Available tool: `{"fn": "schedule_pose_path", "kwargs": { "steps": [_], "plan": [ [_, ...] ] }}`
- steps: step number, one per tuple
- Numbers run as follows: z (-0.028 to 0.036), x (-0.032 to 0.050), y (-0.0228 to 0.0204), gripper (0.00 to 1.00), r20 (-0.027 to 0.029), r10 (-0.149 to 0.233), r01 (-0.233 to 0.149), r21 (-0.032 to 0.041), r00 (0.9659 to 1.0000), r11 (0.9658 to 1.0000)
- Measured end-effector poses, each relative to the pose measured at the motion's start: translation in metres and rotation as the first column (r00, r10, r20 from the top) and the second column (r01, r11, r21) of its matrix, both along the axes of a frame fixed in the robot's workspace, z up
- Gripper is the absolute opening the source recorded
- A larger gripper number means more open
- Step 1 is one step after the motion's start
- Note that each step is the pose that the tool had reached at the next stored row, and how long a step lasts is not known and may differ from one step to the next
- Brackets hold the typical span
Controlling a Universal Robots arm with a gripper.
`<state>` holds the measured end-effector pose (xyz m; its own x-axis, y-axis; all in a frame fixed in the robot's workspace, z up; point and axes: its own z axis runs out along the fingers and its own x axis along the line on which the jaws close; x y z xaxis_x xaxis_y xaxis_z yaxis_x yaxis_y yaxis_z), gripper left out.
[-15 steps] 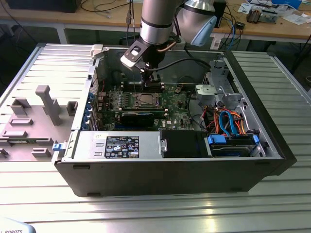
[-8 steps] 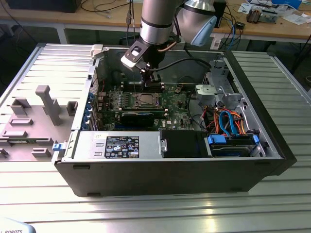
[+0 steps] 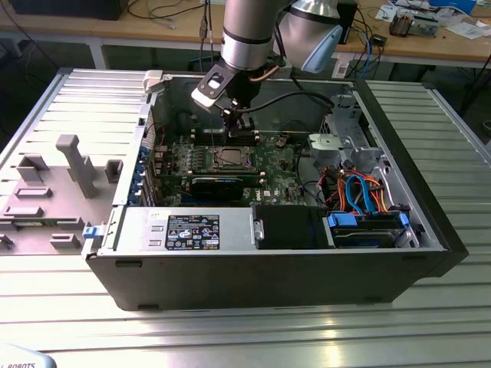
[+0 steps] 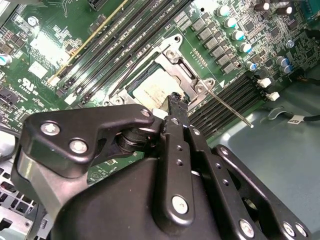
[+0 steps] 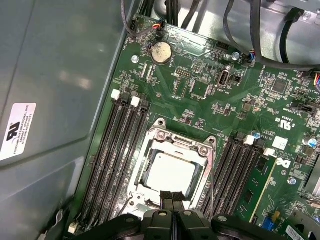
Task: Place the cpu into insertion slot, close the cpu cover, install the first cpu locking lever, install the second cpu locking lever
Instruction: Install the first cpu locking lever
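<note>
The arm (image 3: 245, 31) hangs upright over the case (image 3: 230, 276). The gripper (image 5: 172, 196), fingers pressed together, points at the edge of the cpu (image 5: 167, 172), which is framed by the flat cover (image 5: 177, 145).

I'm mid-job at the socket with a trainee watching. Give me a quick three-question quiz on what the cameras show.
1. True or false: the cpu lies in the insertion slot.
2. In the first wrist view, the gripper is: A) wide open, B) shut, C) clamped on a cable.
3. Fill in: the orange and blue cables lie on the exterior view's ___.
Key: 1 true; 2 B; 3 right.
</note>
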<state>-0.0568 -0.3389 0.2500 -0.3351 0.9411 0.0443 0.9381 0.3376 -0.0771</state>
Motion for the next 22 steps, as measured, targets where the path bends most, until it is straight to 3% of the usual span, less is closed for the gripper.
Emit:
{"fn": "schedule_pose_path", "kwargs": {
  "steps": [22],
  "plan": [
    [0.0000, 0.0000, 0.0000, 0.11, 0.0000, 0.044, -0.044, 0.0000, 0.9990, 0.9990]
  ]
}}
